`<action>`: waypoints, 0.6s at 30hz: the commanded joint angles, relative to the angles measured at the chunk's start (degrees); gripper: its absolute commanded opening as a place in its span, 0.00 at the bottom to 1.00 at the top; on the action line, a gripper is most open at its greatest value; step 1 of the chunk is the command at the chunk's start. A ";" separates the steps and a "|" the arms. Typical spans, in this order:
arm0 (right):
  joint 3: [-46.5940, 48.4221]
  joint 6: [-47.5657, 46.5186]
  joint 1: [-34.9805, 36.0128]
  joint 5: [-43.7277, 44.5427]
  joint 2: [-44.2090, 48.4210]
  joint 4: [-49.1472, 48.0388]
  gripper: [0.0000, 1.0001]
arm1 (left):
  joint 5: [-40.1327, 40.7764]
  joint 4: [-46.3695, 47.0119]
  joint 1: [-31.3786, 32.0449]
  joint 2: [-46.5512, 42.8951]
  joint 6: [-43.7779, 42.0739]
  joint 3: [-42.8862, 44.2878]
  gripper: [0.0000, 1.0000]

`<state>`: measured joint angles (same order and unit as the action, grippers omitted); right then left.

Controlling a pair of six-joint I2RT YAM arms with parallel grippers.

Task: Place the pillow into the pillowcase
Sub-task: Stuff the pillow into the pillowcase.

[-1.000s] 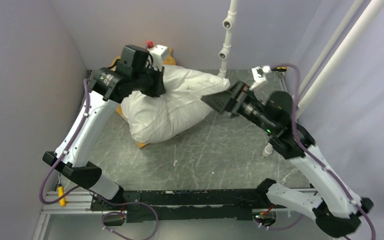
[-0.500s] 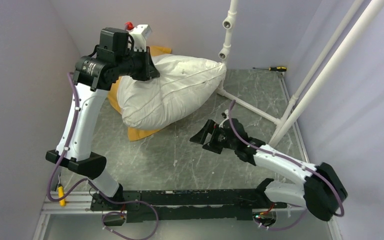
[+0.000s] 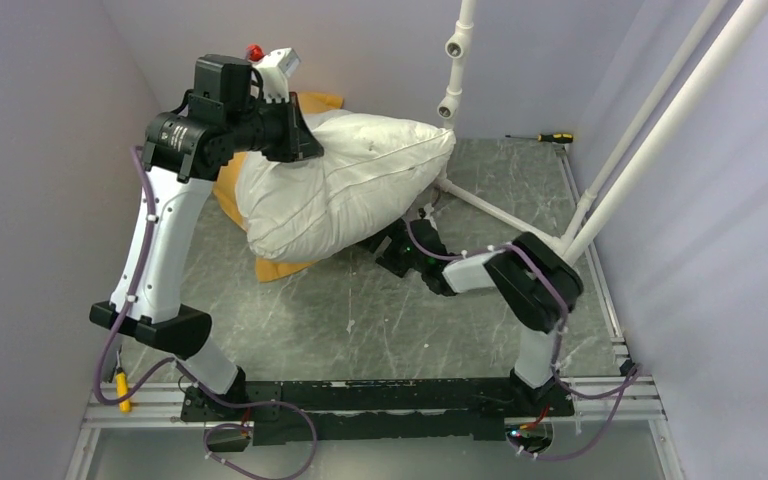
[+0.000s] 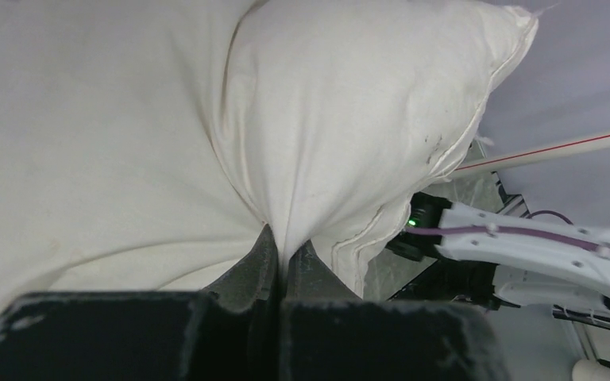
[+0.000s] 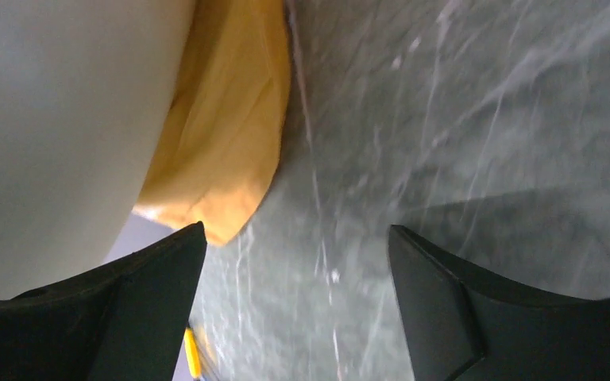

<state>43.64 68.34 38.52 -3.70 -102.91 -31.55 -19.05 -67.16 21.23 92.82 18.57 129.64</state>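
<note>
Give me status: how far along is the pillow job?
Done: nothing inserted; the pillow lies on top of the pillowcase, outside it. In hand: left gripper pinches the pillow's fabric; right gripper is open, low, facing the pillowcase's corner. Left: open the case and feed the pillow in.

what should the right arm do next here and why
Probably ease the open right gripper forward and close it on the edge of the yellow pillowcase. The left gripper is shut on a fold of the pillow, which lies over the pillowcase. The right wrist view shows that edge poking out from under the pillow just ahead, and the right gripper holds nothing.
</note>
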 commanded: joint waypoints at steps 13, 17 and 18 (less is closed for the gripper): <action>23.31 6.57 -5.61 -4.78 -26.69 -14.33 0.00 | -5.06 10.56 -0.97 -9.96 5.08 -2.06 0.00; 16.14 7.53 -6.98 -11.61 -20.15 -18.44 0.00 | -0.02 8.30 -1.09 -11.52 1.04 -6.73 0.00; 13.88 7.91 -7.11 -13.33 -17.41 -19.21 0.00 | 2.01 7.48 -1.10 -11.71 -0.34 -8.25 0.00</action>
<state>63.68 74.85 32.34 -9.61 -129.08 -44.47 -19.92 -65.78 20.23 86.54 20.75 123.11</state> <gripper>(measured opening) 0.010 0.033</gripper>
